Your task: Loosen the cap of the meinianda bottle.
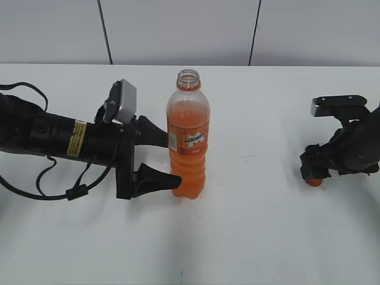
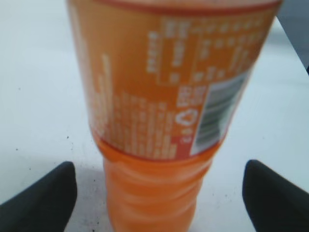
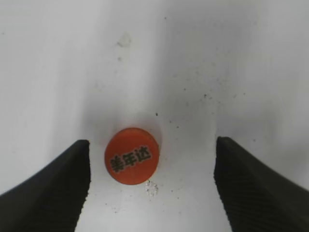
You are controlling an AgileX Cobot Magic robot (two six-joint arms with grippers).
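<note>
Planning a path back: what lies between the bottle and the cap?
Only bare white table lies between the meinianda bottle and the cap under the right claw, as the exterior view shows.

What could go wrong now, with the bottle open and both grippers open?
1. The Mirinda bottle stands uncapped between the open left gripper fingers; a sideways bump may tip it and spill.
2. The cap lies on the table under the open right gripper; a low move could knock it away.
</note>
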